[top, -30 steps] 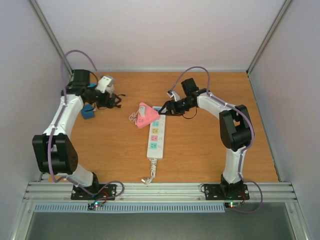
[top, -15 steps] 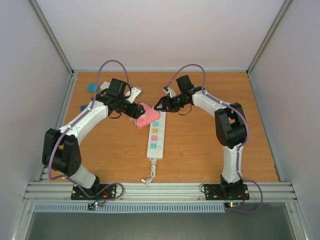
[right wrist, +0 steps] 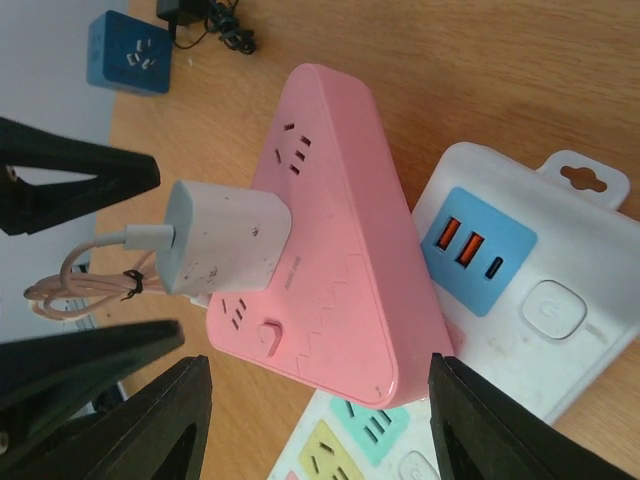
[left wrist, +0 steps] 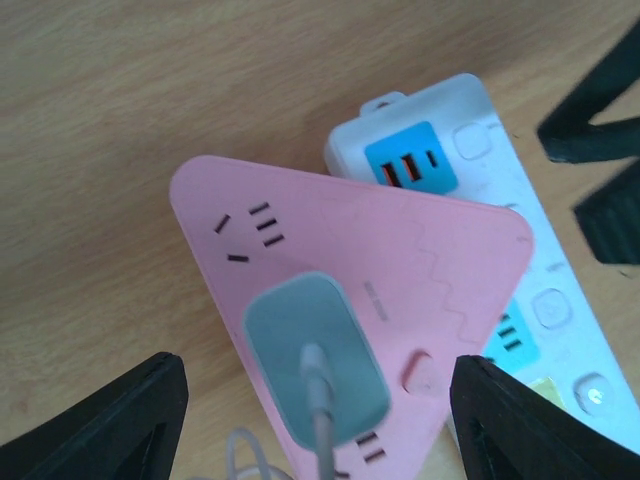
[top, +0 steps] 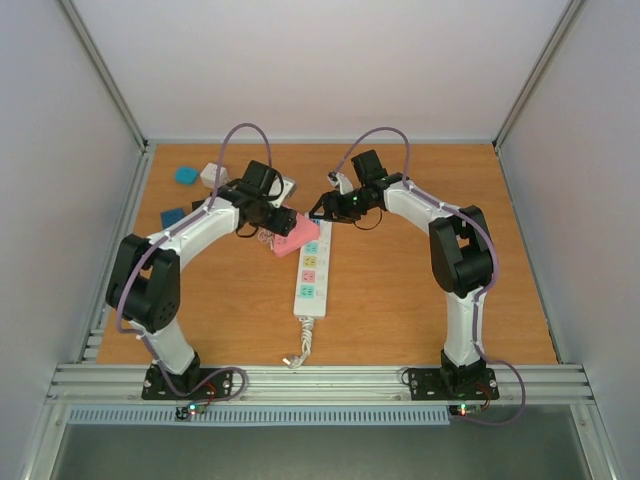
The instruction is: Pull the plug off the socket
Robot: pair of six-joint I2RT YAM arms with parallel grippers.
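With left claw (left wrist: 318, 395) and right claw (right wrist: 315, 378) both released astride the pink triangular plastic adapter (left wrist: 400, 250), seated mid-frame on the upper end of the long white pastel-faced power strip (top: 309, 280), steady the strip, clench squarely, lift straight off.

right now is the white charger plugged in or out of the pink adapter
Plugged in: the white charger sits flush on the pink adapter, its cable trailing away.
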